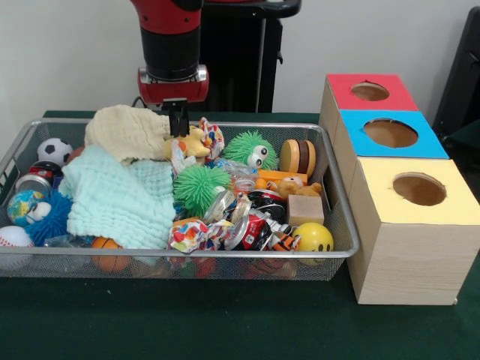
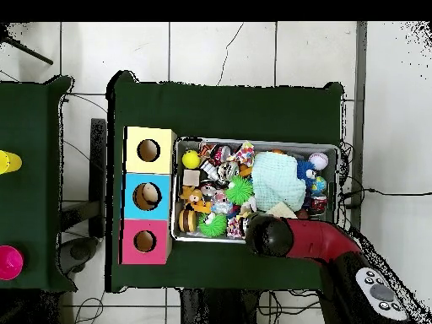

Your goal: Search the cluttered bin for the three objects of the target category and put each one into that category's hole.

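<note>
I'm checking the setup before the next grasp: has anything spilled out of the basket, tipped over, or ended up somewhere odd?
Nothing stands out. The clutter all sits inside the wire-mesh basket, two cloths heaped over its toys, and the three boxes stand upright in a row beside it. The gripper hangs over the basket's far side.

The wire-mesh basket (image 1: 330, 251) is packed nearly rim to rim. In the front view a mint cloth (image 1: 120, 199) covers its nine o'clock half, a cream cloth (image 1: 127, 131) lies at eleven, and spiky green balls (image 1: 199, 184) crowd the centre. At three o'clock the boxes (image 1: 409, 225) wall off that side, with bare green table (image 1: 225, 322) at six.
</note>
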